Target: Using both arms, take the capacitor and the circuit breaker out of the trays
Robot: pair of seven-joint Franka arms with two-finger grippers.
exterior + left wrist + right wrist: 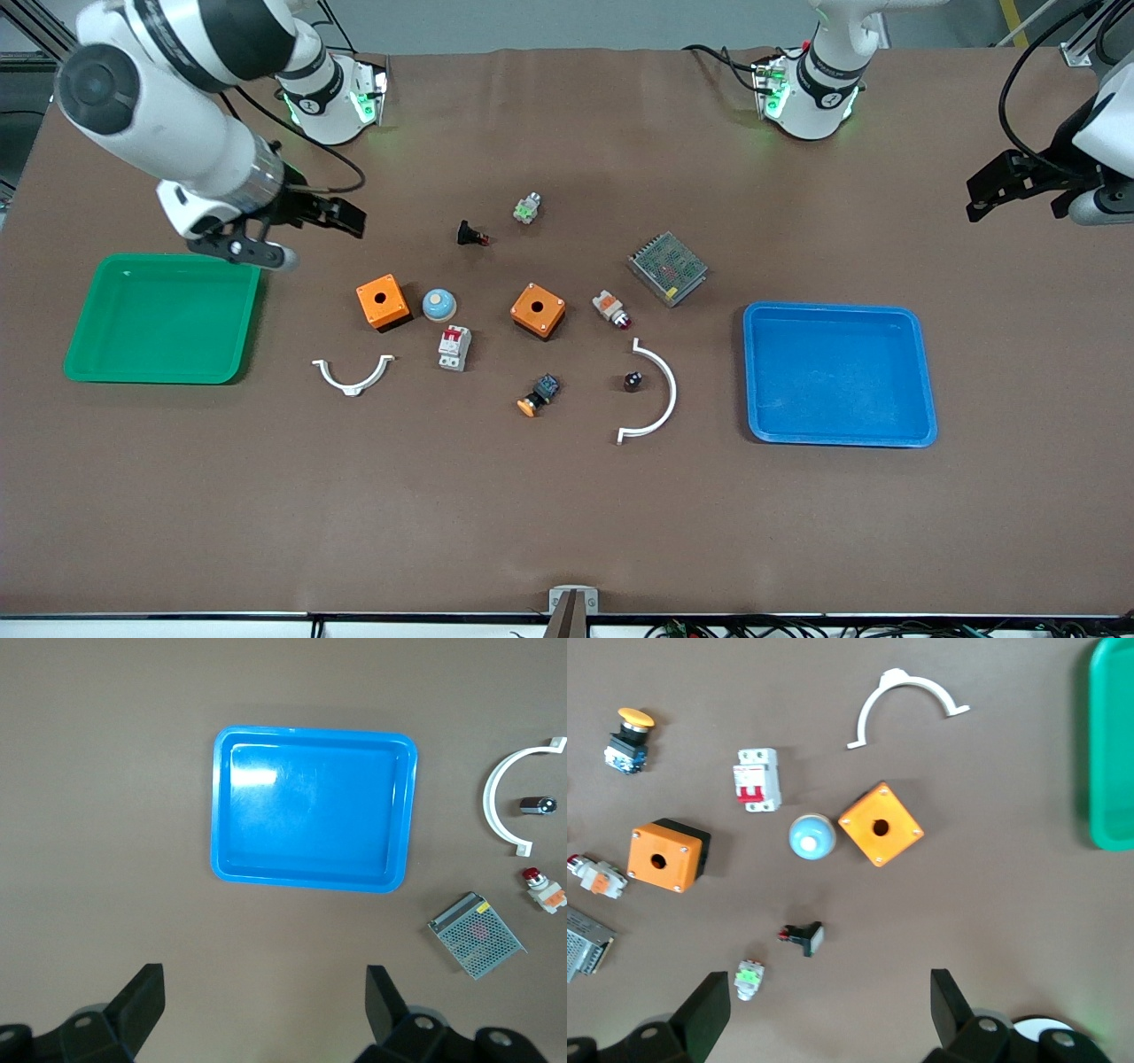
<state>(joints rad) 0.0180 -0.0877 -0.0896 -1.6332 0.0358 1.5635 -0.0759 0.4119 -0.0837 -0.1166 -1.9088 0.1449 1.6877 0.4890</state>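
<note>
Both claws hang empty with their fingers spread wide: the right claw is up over the bench beside the green plastic tray, and the left claw is up over the bench's edge at the left arm's end, past the blue plastic tray. In each wrist view the two dark fingers stand far apart with nothing between them, as do those of the left claw. On the brown bench the capacitor, a tiny black stubby cylinder with a pale mark on top, lies inside the curve of a large white plastic half-ring, apart from it. The breaker, a small white and light-grey block with red switch levers, lies toward the right arm's end of the cluster, just nearer the front camera than a pale blue domed cap. Beside that cap sits an orange square box with a round hole, and a second orange box lies between the breaker and a small white-orange part with a red tip. An orange-capped black-blue push button lies between the breaker and the capacitor, nearer the front camera. A smaller white half-ring lies beside the breaker, toward the green tray. A perforated metal box sits farther back near the blue tray.
</note>
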